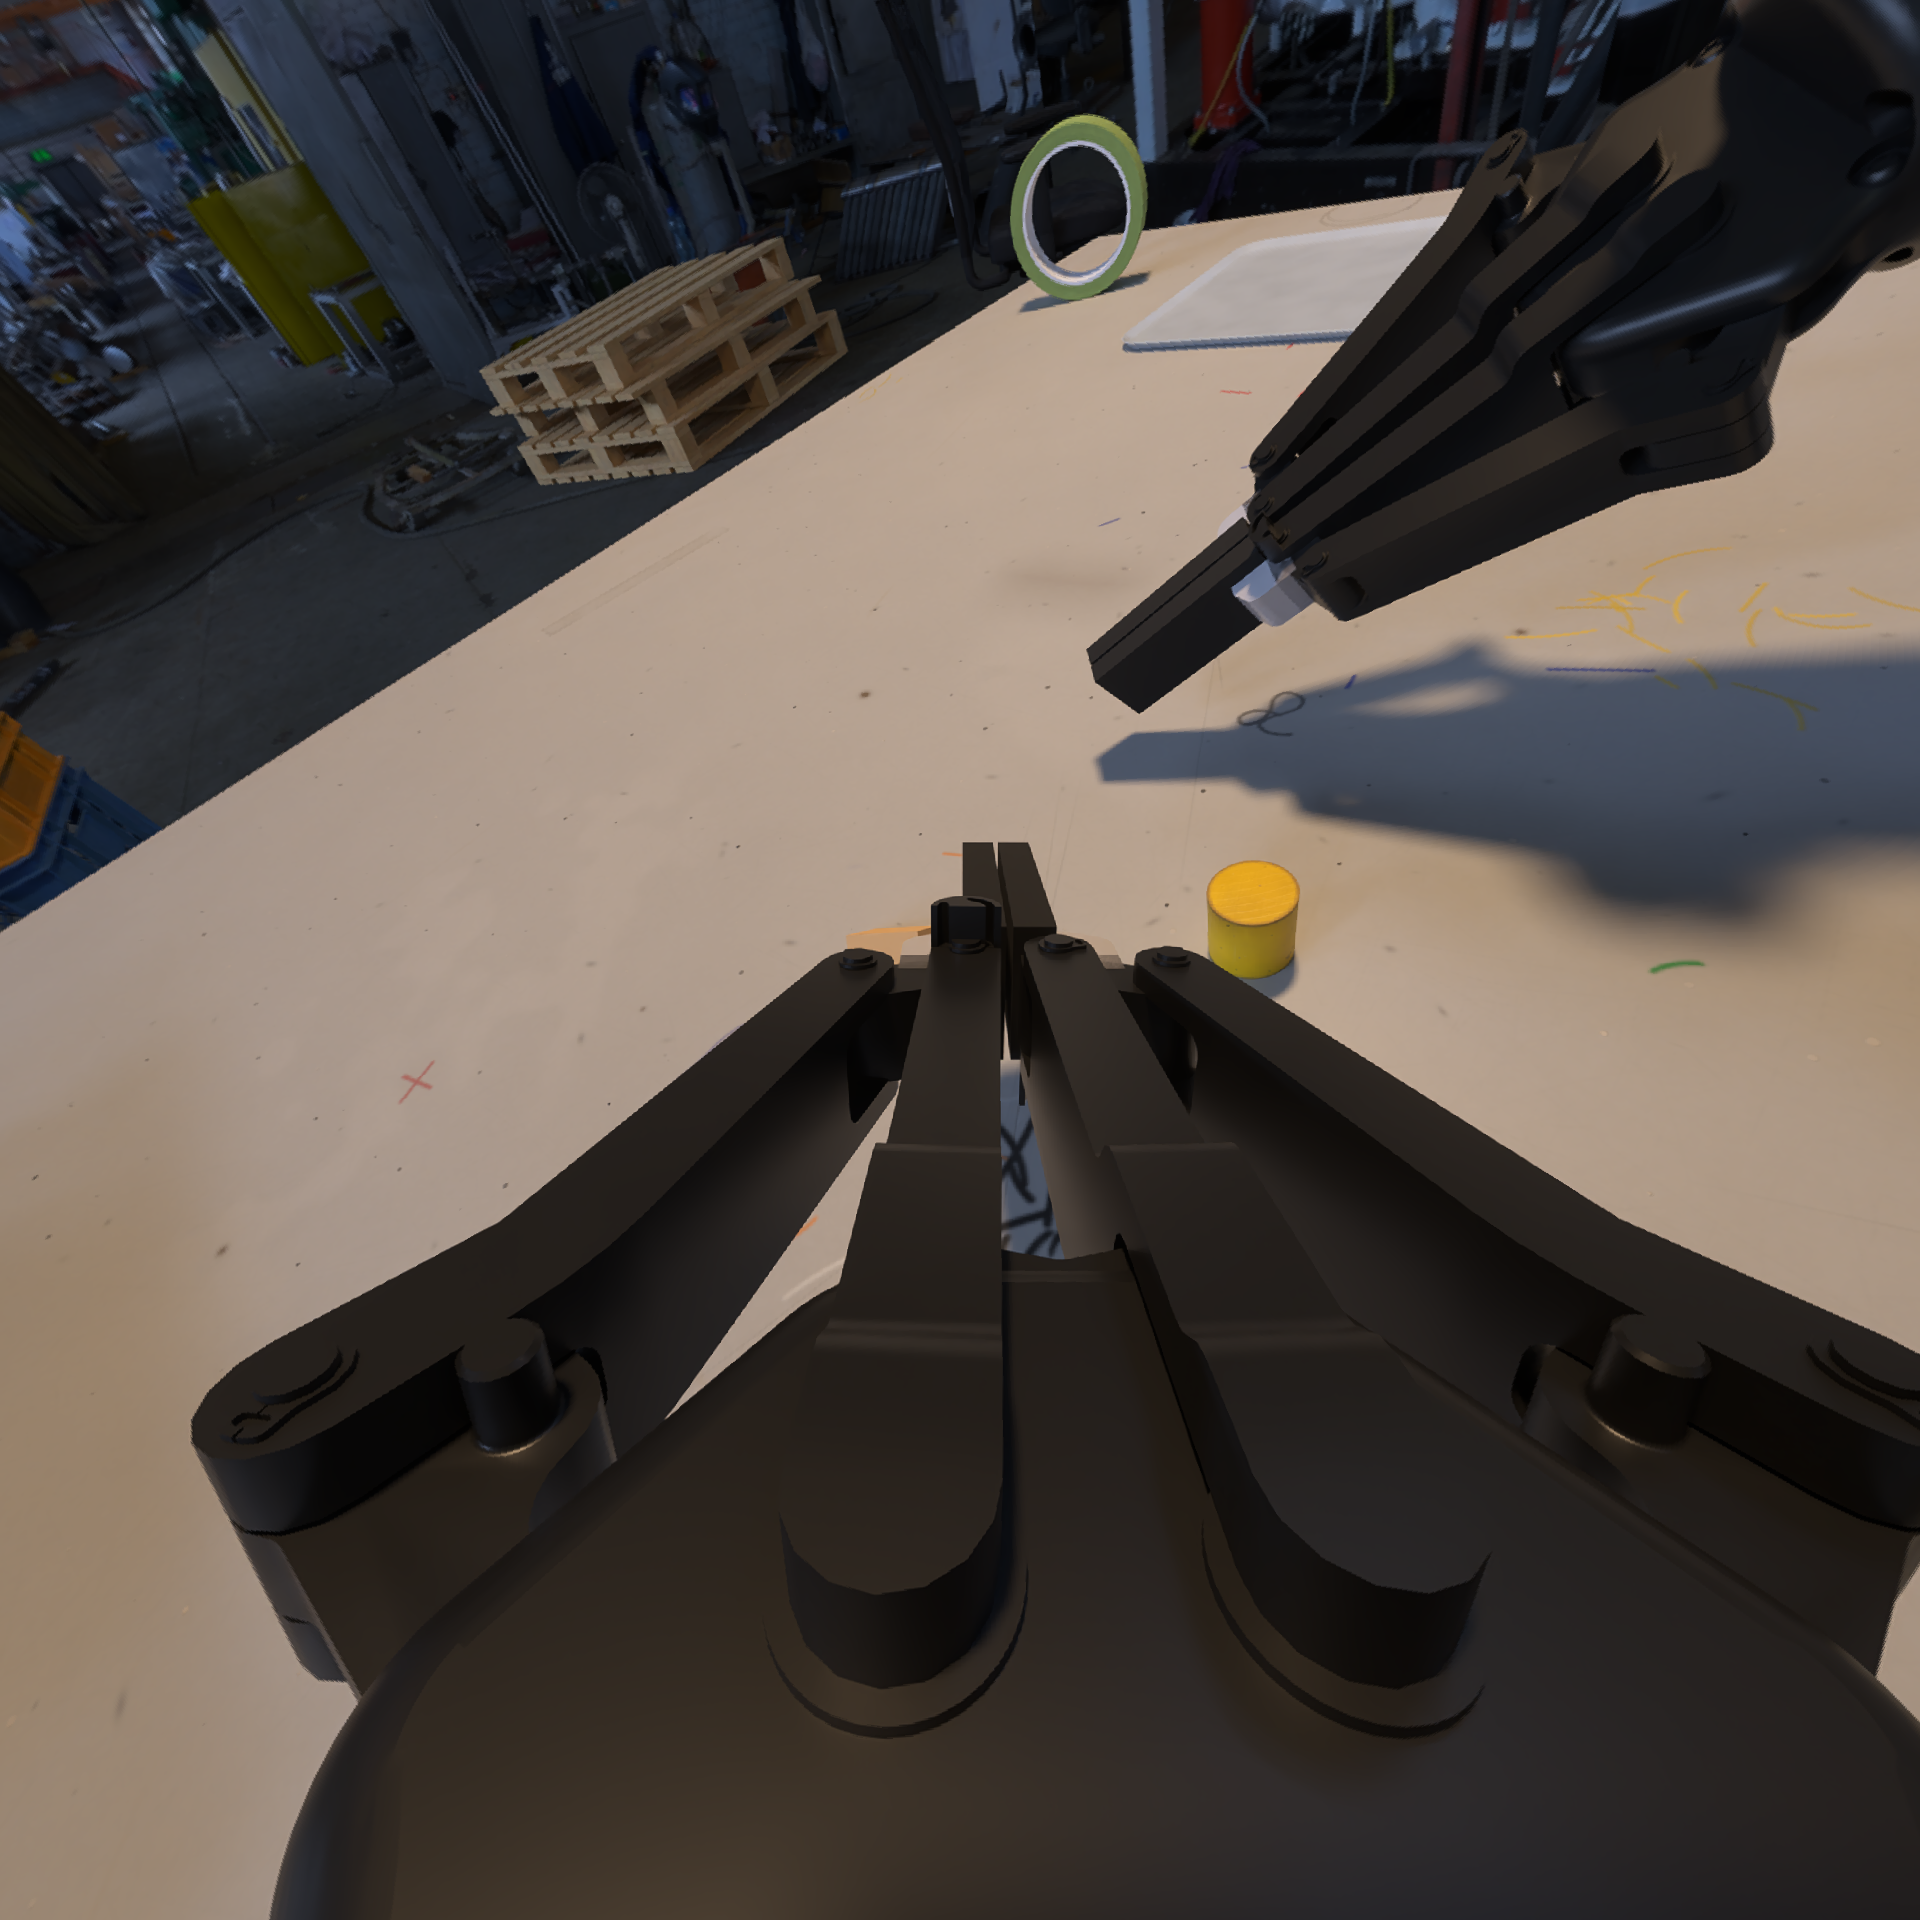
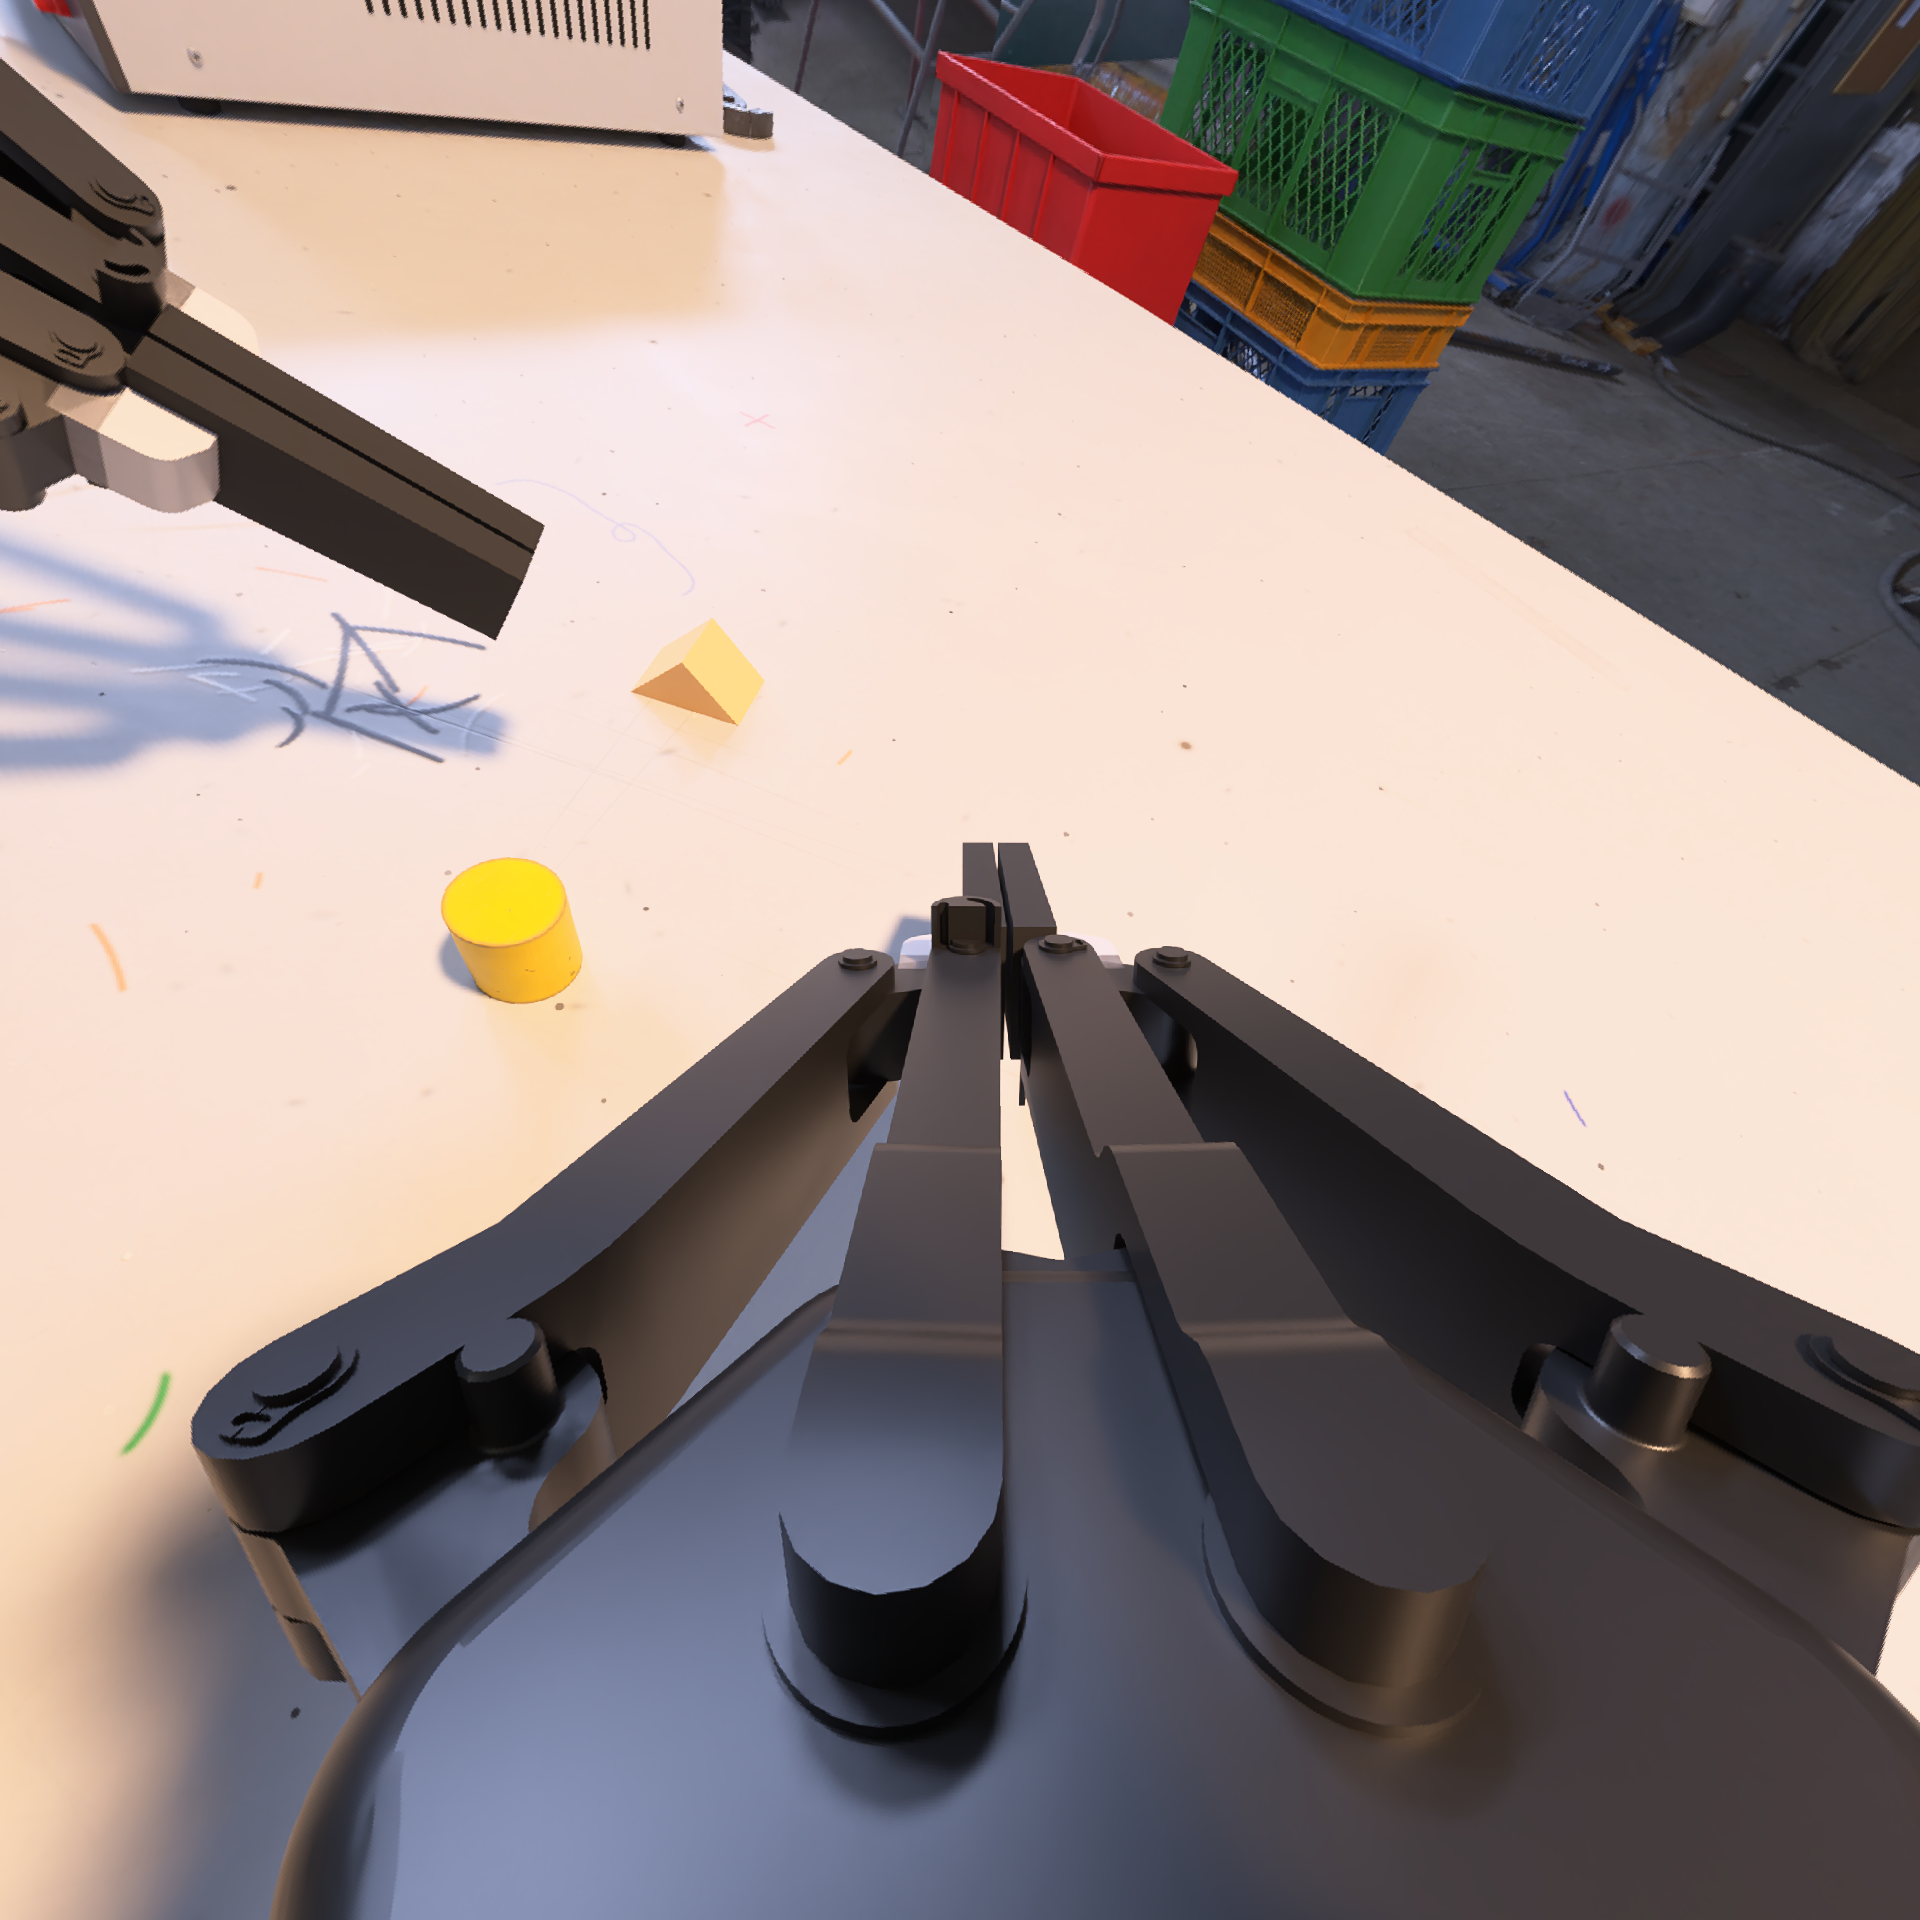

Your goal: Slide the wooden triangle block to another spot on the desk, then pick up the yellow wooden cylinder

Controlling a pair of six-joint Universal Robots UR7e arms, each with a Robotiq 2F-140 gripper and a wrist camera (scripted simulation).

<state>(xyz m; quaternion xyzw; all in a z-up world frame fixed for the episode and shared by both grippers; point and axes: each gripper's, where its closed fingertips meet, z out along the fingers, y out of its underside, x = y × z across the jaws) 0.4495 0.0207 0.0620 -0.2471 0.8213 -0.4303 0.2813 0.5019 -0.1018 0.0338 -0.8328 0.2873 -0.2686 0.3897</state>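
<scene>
The wooden triangle block (image 2: 701, 673) lies on the pale desk (image 2: 1039, 540), light tan with a darker end face. In the left wrist view only a tan sliver of it (image 1: 881, 940) shows behind my left fingers. The yellow wooden cylinder (image 2: 511, 930) stands upright nearer the camera; it also shows in the left wrist view (image 1: 1252, 920), just right of my left fingertips. My left gripper (image 1: 995, 857) is shut and empty, its tip (image 2: 514, 587) a short way from the triangle block, not touching it. My right gripper (image 2: 995, 857) is shut and empty, also seen in the left wrist view (image 1: 1127, 675) above the desk.
A green tape roll (image 1: 1078, 208) stands on edge at the far side, next to a flat white board (image 1: 1278, 291). A white vented box (image 2: 416, 62) sits at the desk's far end. Stacked crates (image 2: 1351, 187) and wooden pallets (image 1: 665, 364) stand on the floor beyond the desk edges.
</scene>
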